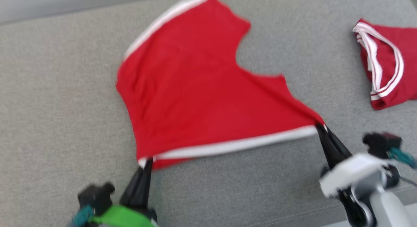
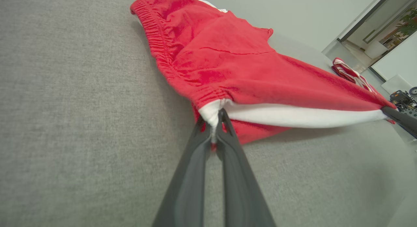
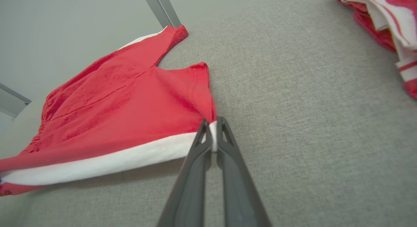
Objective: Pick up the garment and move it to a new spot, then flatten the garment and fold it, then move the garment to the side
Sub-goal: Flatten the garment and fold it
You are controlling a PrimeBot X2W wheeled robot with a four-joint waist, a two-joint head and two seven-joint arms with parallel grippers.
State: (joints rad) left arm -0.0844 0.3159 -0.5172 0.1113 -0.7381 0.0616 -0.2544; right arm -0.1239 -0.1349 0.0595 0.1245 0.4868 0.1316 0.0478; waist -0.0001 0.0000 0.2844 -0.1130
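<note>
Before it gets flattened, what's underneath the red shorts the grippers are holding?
Under the red shorts, where the near edge is raised, just grey cushion and shadow. Farther back the cloth covers whatever lies beneath.

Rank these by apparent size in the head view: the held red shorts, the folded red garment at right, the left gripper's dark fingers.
1. held red shorts
2. folded red garment, cut off by the frame edge
3. fingers of the left gripper, smallest though nearest

left hand [image 1: 148, 161] pinched closed, low left; right hand [image 1: 321, 126] pinched closed, low right
</note>
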